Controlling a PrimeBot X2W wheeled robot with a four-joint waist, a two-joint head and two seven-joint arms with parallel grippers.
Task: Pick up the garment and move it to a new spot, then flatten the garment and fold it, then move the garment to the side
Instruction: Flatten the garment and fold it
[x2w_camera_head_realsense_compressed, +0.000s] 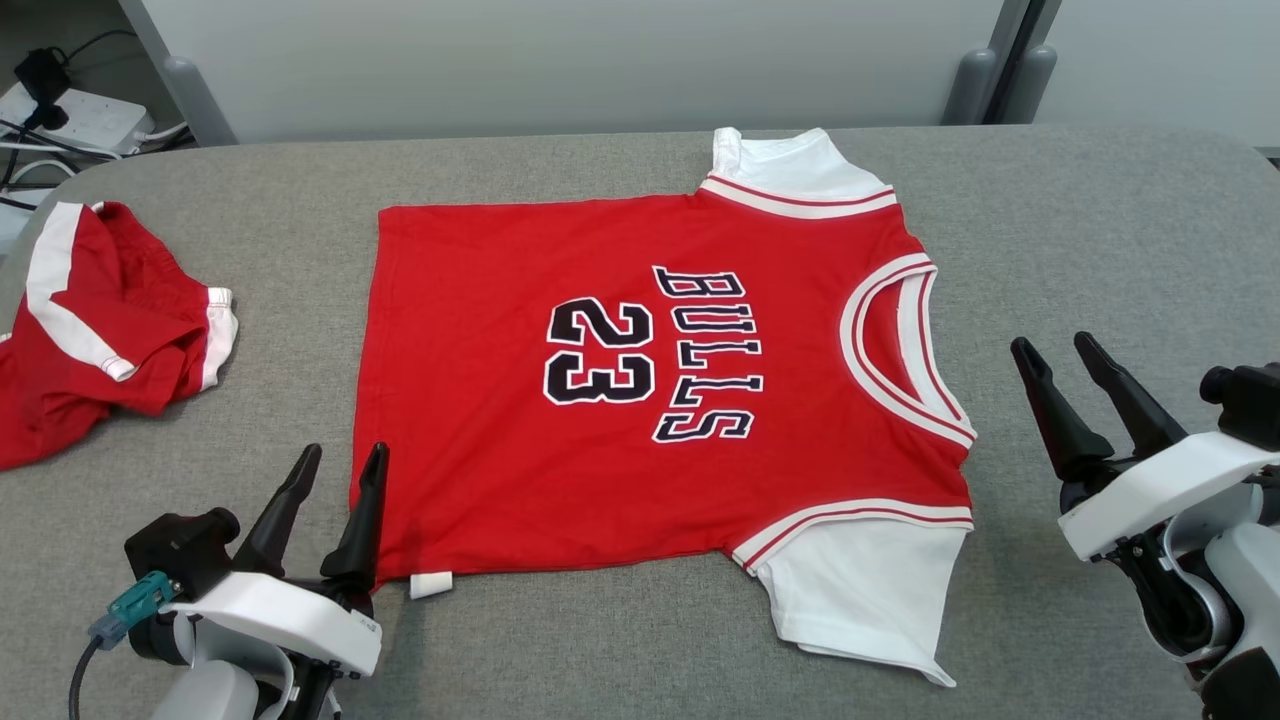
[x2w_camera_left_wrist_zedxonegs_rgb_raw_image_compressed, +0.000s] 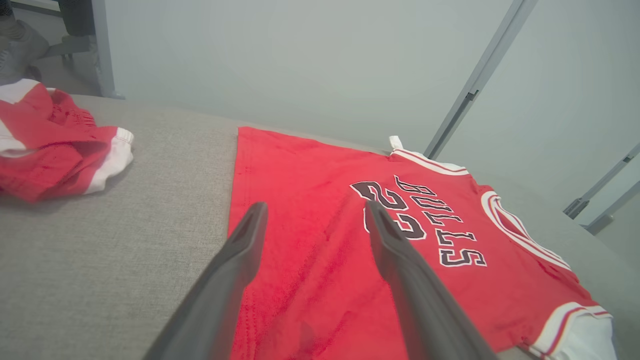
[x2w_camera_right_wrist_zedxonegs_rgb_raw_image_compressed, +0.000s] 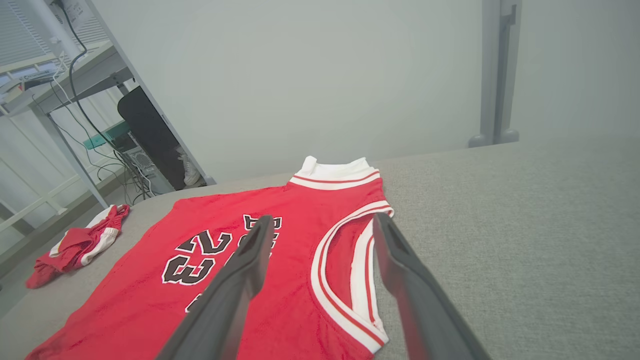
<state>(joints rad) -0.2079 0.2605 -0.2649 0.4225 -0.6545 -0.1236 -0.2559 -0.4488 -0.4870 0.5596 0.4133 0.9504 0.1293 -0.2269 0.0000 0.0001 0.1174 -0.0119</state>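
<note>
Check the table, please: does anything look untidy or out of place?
The jersey lies flat. Two things stand out: a second red garment sits crumpled at the left edge of the table, and a small white tag sticks out from under the jersey's hem near the left gripper.

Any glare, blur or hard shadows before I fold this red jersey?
Head view: soft, even light, no glare; the red Bulls 23 jersey with white sleeves is sharp, with a faint shadow beside the crumpled red-and-white shorts. Left wrist view: the left gripper is blurred close up, the jersey's print readable. Right wrist view: the right gripper soft, the jersey clear.
</note>
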